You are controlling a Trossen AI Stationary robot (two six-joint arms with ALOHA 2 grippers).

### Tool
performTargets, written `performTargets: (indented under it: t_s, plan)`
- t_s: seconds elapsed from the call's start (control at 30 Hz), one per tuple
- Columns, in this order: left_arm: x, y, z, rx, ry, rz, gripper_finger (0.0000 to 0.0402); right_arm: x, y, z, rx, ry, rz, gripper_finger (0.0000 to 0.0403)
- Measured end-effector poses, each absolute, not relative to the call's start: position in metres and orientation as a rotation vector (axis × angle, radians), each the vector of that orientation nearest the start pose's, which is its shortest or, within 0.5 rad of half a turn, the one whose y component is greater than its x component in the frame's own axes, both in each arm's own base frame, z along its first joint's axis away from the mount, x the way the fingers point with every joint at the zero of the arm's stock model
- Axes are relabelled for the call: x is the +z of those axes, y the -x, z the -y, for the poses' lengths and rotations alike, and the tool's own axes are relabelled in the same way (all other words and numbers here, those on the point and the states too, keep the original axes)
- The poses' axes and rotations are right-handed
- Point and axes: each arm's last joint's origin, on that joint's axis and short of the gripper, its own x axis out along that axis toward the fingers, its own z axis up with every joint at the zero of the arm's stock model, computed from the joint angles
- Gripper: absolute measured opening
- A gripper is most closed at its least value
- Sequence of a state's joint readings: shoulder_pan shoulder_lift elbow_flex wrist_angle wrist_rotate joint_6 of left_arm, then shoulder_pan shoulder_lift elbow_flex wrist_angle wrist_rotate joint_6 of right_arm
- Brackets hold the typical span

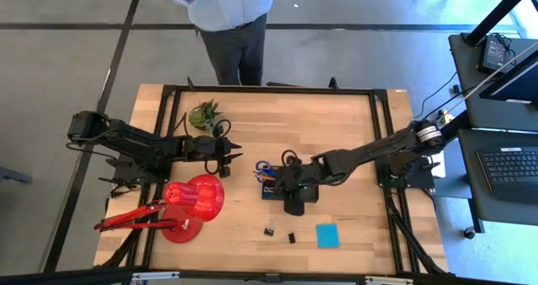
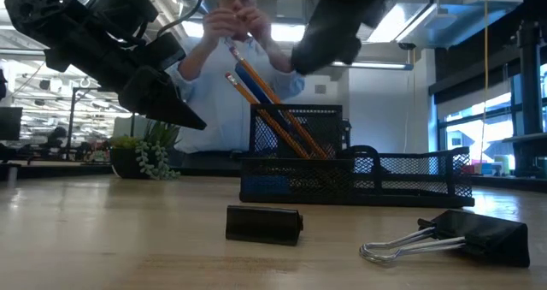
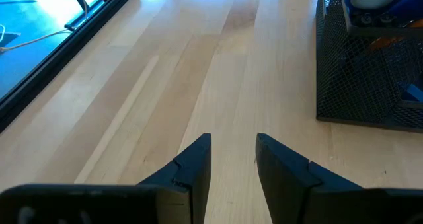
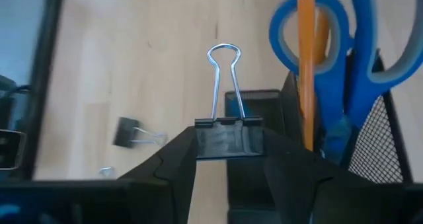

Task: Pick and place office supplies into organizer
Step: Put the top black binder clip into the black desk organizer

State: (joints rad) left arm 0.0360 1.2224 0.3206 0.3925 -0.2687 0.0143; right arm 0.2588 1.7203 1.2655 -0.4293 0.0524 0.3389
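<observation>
Holding a black binder clip (image 4: 228, 139) by its folded body, your right gripper (image 4: 228, 148) has both fingers clamped on the clip's narrow ends, the wire handles pointing away from the wrist. The organizer (image 4: 370, 151) sits immediately to one side of that grip, with the blue-handled scissors (image 4: 357, 45) and an orange-yellow pencil (image 4: 305, 59) standing upright in its mesh cup. In the high view the gripper hangs over the organizer's (image 1: 290, 192) near edge.

Handling assessment: the clip is light, rigid sheet steel with smooth painted faces. You hold it at the correct place, the body, not the springy wire loops, which would pivot. It may twist in the pads if bumped against the mesh wall. It should drop cleanly once released over the low tray compartment.

Remaining stock: a second binder clip (image 4: 132, 133) lies on the table ahead of the fingers, well apart from them; the low view shows another clip (image 2: 453, 237) and a small dark block (image 2: 265, 224) in front of the tray.

Your left gripper (image 3: 231, 159) waits beside the organizer, fingers slightly apart, holding nothing.
</observation>
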Motion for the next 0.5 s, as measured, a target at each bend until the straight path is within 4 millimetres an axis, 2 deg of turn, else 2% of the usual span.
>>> performTargets:
  t_s: [0.17,0.5]
  plan:
    - [0.150,-0.212,-0.015,0.294,-0.074,-0.513,0.0113,0.213,-0.362,-0.094,-0.014,-0.151,-0.954,0.0158]
    - [0.149,-0.211,-0.015,0.294,-0.074,-0.520,0.0113,0.194,-0.367,-0.094,-0.059,-0.141,-1.005,0.0158]
